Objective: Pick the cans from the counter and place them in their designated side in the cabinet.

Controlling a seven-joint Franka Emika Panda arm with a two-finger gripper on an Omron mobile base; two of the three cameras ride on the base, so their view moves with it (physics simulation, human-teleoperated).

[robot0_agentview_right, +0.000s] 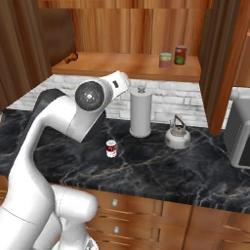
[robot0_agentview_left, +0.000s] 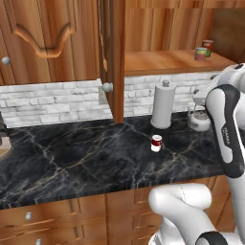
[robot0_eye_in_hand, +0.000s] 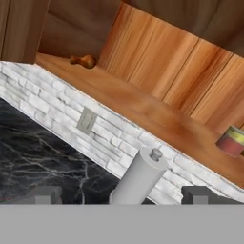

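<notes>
On the counter (robot0_agentview_left: 72,162), closest to the base, one red-and-white can (robot0_agentview_left: 156,143) stands upright, its long axis vertical, lid up. It stands alone on the black marble, a little in front of the paper-towel roll (robot0_agentview_left: 162,105) and apart from it. In the right base view the same can (robot0_agentview_right: 112,148) is left of the roll (robot0_agentview_right: 140,113) and nearer to the camera. A grey kettle (robot0_agentview_right: 177,135) stands on the counter to the right of the roll, near the wall.

The arm bends up from the base and its elbow is high over the counter. The forearm reaches toward the wall and the shelf. The hand looks from a rolled angle, so the shelf (robot0_eye_in_hand: 143,112) runs diagonally there. The two finger tips (robot0_eye_in_hand: 45,195) are far apart at the bottom of the hand view, and nothing is between them: the gripper (robot0_eye_in_hand: 121,196) is spread and empty. The top of the roll rises between the tips but farther away.

Farther back, on the shelf of the cabinet (robot0_agentview_right: 132,66), stand two more cans, both upright: the yellow-banded can (robot0_agentview_right: 165,60) with a grey-green top, and just beside it, on the right, a red can with green on its lower part. In the hand view the yellow-banded can (robot0_eye_in_hand: 232,139) is at the right edge. A small brown object (robot0_agentview_right: 71,57) lies at the left end of the shelf; what it is I cannot tell.
</notes>
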